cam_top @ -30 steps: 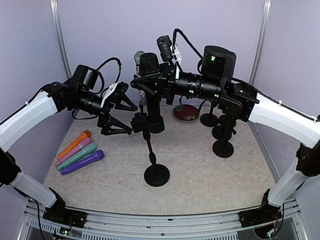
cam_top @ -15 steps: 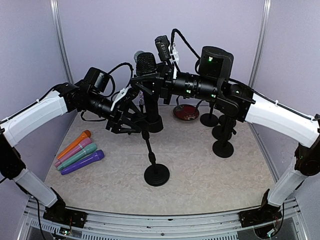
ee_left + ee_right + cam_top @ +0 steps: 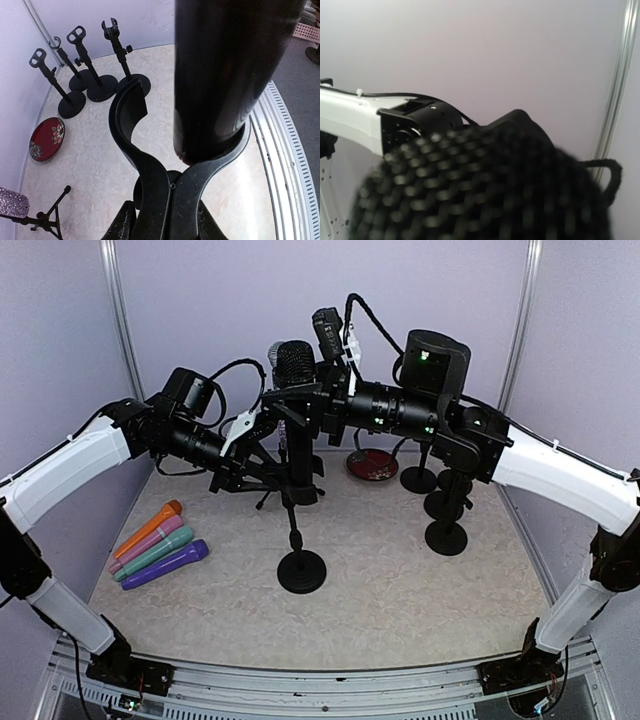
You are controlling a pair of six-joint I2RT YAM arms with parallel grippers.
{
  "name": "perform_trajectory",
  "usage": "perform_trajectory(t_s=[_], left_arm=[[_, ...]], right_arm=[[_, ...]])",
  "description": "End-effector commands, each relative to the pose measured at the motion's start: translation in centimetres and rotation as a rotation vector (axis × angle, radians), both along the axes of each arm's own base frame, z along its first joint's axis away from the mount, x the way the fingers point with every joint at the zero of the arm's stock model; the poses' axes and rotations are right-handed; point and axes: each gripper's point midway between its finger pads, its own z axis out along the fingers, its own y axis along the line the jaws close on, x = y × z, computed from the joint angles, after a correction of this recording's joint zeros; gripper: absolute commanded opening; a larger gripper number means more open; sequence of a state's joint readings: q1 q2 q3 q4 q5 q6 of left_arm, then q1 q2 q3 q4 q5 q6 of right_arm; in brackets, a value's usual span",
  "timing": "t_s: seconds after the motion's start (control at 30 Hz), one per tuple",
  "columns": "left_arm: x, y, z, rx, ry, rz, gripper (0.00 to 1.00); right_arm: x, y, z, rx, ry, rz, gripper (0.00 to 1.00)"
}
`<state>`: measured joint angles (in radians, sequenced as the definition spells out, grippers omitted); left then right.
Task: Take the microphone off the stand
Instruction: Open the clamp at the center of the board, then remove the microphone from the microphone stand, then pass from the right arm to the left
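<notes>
The microphone (image 3: pixel 295 362) was seated upright in the stand (image 3: pixel 302 572), clasped below its head by the right gripper (image 3: pixel 298 410); the stand beneath was apparently clamped by the left gripper (image 3: pixel 283 478).

Six microphones: at the left of the top view, an orange mic (image 3: pixel 150 525), pink mic (image 3: pixel 152 540), teal mic (image 3: pixel 160 552) and purple mic (image 3: pixel 168 564). At upper centre, a black mic (image 3: pixel 296 365) and a silver mic (image 3: pixel 276 353).

Five round-based stands: a centre stand (image 3: pixel 302 572) and, at the right, two back stands (image 3: pixel 418 480), a middle stand (image 3: pixel 443 504) and front stand (image 3: pixel 446 537).

One tripod (image 3: pixel 44 220).

One red plate (image 3: pixel 371 464).
</notes>
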<state>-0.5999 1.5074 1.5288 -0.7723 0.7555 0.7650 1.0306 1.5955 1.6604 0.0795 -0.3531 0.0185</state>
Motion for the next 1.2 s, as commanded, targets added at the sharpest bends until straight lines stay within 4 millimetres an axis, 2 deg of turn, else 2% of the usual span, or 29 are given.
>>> perform_trajectory(t_s=[0.0, 0.07, 0.13, 0.23, 0.37, 0.4, 0.43, 0.57, 0.73, 0.87, 1.0, 1.03, 1.17], left_arm=[[2.1, 0.9, 1.5, 0.03, -0.137, 0.071, 0.2], [2.2, 0.9, 1.3, 0.041, -0.13, 0.078, 0.22], [2.4, 0.9, 1.1, 0.048, -0.117, 0.088, 0.29], [2.8, 0.9, 0.7, 0.058, -0.097, 0.103, 0.45], [3.1, 0.8, 0.8, 0.058, -0.085, 0.126, 0.8], [3.1, 0.9, 1.0, 0.052, -0.087, 0.132, 0.92], [3.1, 1.0, 1.5, 0.041, -0.09, 0.139, 0.98], [2.3, 2.1, 2.8, 0.01, -0.088, 0.145, 0.99], [0.4, 5.2, 4.0, -0.02, -0.055, 0.137, 0.99], [-2.5, 7.1, 5.4, -0.092, -0.016, 0.103, 0.99], [-5.1, 7.8, 6.0, -0.133, 0.046, 0.055, 0.99], [-5.5, 7.9, 6.1, -0.142, 0.057, 0.051, 0.98], [-6.5, 8.2, 6.4, -0.175, 0.096, 0.045, 0.94]], right_arm=[[-1.9, -4.2, 7.8, 0.165, -0.125, -0.041, 0.0], [-2.3, -5.4, 9.0, 0.19, -0.144, -0.059, 0.0], [-2.7, -6.5, 9.9, 0.216, -0.158, -0.071, 0.0], [-2.9, -7.4, 10.2, 0.234, -0.159, -0.088, 0.0], [-2.9, -7.8, 9.6, 0.256, -0.136, -0.094, 0.0], [-3.0, -8.0, 9.7, 0.265, -0.131, -0.089, 0.0], [-3.1, -8.0, 9.6, 0.272, -0.123, -0.078, 0.0], [-3.7, -7.1, 9.1, 0.28, -0.079, -0.006, 0.0], [-3.0, -5.0, 6.9, 0.271, -0.01, 0.04, 0.0], [-2.7, -2.2, 5.0, 0.281, 0.022, 0.077, 0.0], [-2.3, 1.3, 3.6, 0.292, 0.031, 0.095, 0.0], [-2.0, 2.5, 2.7, 0.285, 0.04, 0.096, 0.0], [-2.2, 4.8, 1.9, 0.326, 0.04, 0.109, 0.0]])
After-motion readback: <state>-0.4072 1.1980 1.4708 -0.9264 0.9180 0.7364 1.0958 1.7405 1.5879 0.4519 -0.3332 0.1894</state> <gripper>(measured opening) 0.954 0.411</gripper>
